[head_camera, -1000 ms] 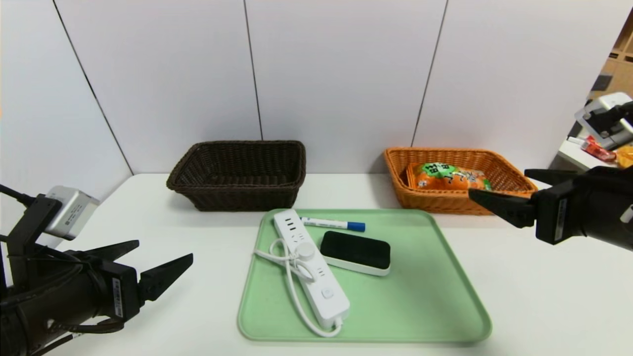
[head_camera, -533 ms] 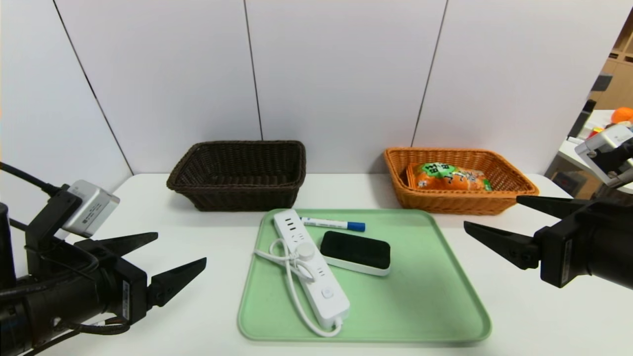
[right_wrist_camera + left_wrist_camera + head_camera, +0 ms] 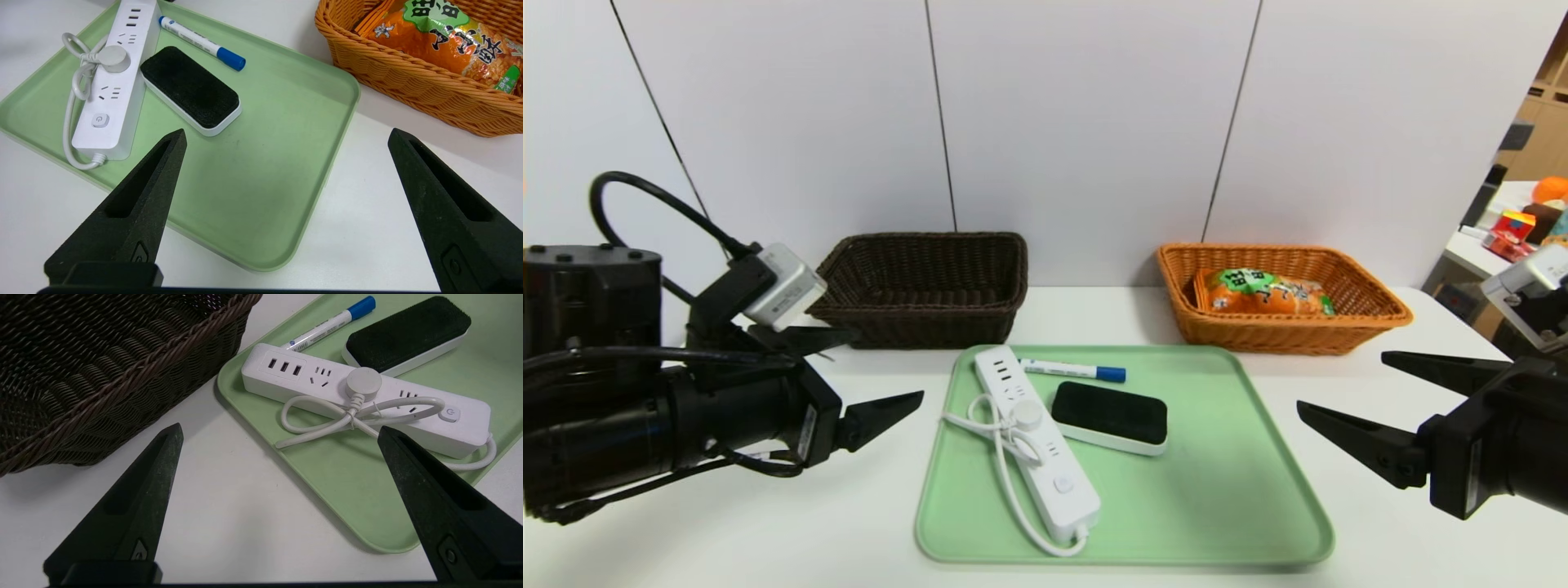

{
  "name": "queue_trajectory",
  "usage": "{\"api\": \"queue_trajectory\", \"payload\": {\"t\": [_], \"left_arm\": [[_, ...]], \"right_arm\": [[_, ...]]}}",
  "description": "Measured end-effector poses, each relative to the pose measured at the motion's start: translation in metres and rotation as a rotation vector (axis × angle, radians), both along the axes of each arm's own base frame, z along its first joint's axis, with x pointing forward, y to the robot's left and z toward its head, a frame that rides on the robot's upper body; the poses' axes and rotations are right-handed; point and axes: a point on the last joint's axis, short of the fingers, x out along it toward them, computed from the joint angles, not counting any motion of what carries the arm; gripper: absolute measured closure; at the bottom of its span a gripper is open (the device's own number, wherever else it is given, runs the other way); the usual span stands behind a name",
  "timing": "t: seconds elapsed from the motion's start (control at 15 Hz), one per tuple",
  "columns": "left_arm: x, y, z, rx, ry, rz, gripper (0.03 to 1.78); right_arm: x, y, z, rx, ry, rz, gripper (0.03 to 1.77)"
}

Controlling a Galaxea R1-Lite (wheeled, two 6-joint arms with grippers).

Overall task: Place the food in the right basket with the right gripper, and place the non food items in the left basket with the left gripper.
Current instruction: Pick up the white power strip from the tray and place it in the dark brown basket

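Note:
The orange snack bag, the food [image 3: 1262,292] [image 3: 441,41], lies inside the orange-tan right basket [image 3: 1258,336] [image 3: 408,87]. On a green tray [image 3: 1225,490] lie the non food items: a white power strip [image 3: 1033,433] [image 3: 367,404] with a tied cord, a black-topped eraser [image 3: 1111,415] [image 3: 404,330] and a blue-capped marker [image 3: 1074,370] [image 3: 327,324]. The dark brown left basket [image 3: 915,322] [image 3: 102,375] holds nothing I can see. My left gripper [image 3: 886,365] [image 3: 280,428] hovers open just left of the tray, pointing at the power strip. My right gripper [image 3: 1341,380] [image 3: 287,131] hangs open, holding nothing, off the tray's right edge.
Both baskets stand against the white back wall. A side table with colourful clutter [image 3: 1515,224] shows at the far right. Bare white tabletop [image 3: 1380,523] lies on both sides of the tray and in front of it.
My left gripper has risen and swung right, up to the tray's left edge. My right gripper has drawn back and down, away from the orange-tan basket. Both stayed open.

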Motion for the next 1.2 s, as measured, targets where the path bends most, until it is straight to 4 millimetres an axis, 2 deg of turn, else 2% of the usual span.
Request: {"api": "queue_trajectory", "payload": {"t": [0.2,0.4,1.2], "left_arm": [[0.016,-0.009,-0.011,0.05,0.021,-0.089,0.12],[0.023,-0.014,-0.023,0.073,0.056,-0.18,0.12],[0.028,-0.02,-0.055,0.183,0.053,-0.414,0.12]], "right_arm": [[0.0,0.001,-0.001,0.002,0.004,0.006,0.1],[-0.002,0.004,-0.001,0.002,0.005,0.025,0.1],[-0.005,0.008,-0.002,0.005,0.009,0.056,0.1]]}}
